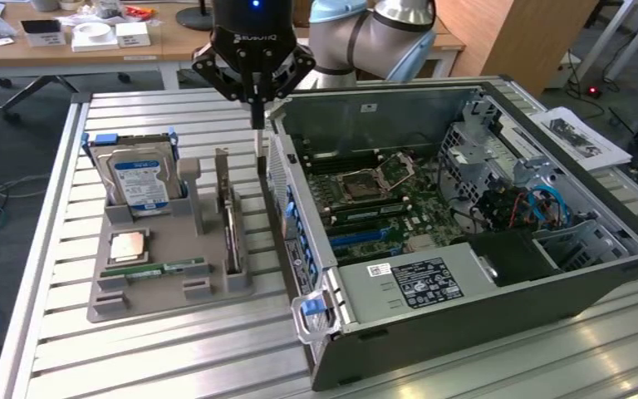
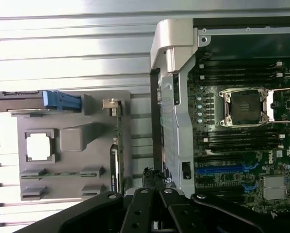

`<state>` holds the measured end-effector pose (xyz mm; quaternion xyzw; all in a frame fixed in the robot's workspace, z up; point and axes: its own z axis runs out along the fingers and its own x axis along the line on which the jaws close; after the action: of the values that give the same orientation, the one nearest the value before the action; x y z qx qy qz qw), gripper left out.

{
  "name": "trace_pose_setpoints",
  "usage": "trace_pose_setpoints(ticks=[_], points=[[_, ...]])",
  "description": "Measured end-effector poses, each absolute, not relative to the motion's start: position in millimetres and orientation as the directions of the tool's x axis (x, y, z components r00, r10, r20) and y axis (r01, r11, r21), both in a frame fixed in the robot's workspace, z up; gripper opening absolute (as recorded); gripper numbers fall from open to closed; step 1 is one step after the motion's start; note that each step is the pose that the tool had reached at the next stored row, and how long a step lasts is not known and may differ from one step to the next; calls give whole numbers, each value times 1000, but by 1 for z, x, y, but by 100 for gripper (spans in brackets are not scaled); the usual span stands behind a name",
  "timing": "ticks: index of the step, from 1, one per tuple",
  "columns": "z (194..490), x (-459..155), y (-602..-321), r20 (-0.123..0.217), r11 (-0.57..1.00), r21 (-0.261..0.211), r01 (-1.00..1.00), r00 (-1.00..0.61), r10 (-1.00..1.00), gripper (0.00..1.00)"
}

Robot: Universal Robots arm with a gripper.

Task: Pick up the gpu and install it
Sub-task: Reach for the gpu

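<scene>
gpu (image 1: 230,223) (image 2: 116,165): thin dark card, silvery edge; standing on edge in grey holder (image 1: 142,295), beside case (image 1: 463,312)

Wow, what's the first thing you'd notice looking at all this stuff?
The big open computer case on the exterior view's right grabs the eye, its motherboard laid bare. Above the gap between case and grey tray hangs the black gripper, shut and empty, near the far end of the gpu, which stands on edge in that tray beside a blue-labelled hard drive.
</scene>
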<state>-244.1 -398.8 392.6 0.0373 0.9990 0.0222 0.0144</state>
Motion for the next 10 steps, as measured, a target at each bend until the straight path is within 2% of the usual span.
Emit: trace_pose_setpoints(ticks=[10], points=[[392,-262,-399,-27,996,45,74,-997,75,11]])
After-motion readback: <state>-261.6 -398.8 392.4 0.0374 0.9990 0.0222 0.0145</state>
